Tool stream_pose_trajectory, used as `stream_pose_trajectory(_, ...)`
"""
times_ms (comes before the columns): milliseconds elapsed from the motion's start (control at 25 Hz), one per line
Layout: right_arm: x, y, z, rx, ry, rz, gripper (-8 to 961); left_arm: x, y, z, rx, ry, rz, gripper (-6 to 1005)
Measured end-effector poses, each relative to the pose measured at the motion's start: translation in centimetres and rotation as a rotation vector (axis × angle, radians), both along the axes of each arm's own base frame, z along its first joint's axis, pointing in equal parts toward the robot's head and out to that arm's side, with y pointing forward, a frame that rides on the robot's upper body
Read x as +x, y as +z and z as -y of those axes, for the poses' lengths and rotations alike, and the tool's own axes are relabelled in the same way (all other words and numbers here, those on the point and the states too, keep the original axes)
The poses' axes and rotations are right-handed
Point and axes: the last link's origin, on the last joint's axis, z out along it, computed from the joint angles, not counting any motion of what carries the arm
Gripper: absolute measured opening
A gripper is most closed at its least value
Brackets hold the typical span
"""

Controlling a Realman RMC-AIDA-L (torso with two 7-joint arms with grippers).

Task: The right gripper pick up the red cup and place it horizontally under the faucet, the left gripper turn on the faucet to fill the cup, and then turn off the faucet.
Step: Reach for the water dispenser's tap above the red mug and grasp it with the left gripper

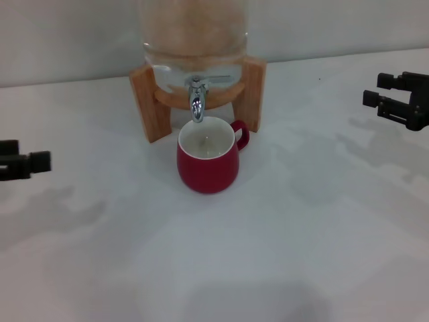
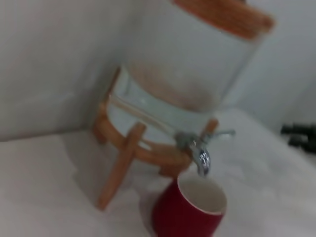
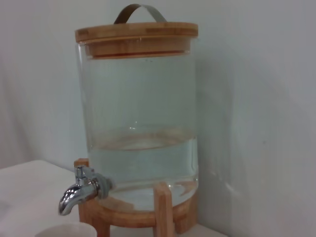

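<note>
**Cup set under faucet, both tools drawn back**

While the cup [image 1: 207,163] stands upright on the tabletop [image 1: 301,235] beneath the faucet [image 1: 196,100], no stream shows. Left tool [image 1: 33,163] moves at the left edge, grip open; right tool [image 1: 387,100] hangs open, empty. Next, probably, left reaches the lever. Only the right wrist view shows the jar's [image 3: 140,108] water level.

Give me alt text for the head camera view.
A red cup stands upright on a white table directly under the faucet of a glass dispenser on a wooden stand. Both pincers, left and right, are apart at the edges.
</note>
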Motion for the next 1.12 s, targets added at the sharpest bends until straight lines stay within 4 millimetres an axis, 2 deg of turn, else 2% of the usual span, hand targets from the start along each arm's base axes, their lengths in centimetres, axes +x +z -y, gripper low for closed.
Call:
stream_pose_trajectory(200, 0.2, -0.3, 0.0, 0.002, -0.006, -0.001, 472, 4.7, -0.5, -0.7, -0.071, -0.059, -0.257, 840)
stream_pose_trajectory(360, 0.1, -0.8, 0.0, -0.005, -0.001, -0.010, 472, 7.9, -1.6, -1.0, -0.062, -0.149, -0.448, 835)
stream_pose_trajectory(560, 0.0, -1.3, -0.2, -0.001, 0.009, -0.024, 472, 10.7, -2.1, -1.5, 0.010, -0.237, -0.545, 828)
stream_pose_trajectory(800, 0.0, -1.7, -0.2, -0.001, 0.009, -0.028, 472, 12.8, -2.7, -2.8, 0.075, -0.319, -0.541, 820)
stream_pose_trajectory(1120, -0.1, -1.8, -0.3, 0.002, 0.014, -0.033, 472, 14.4, -5.5, -3.2, 0.115, -0.477, -0.571, 810)
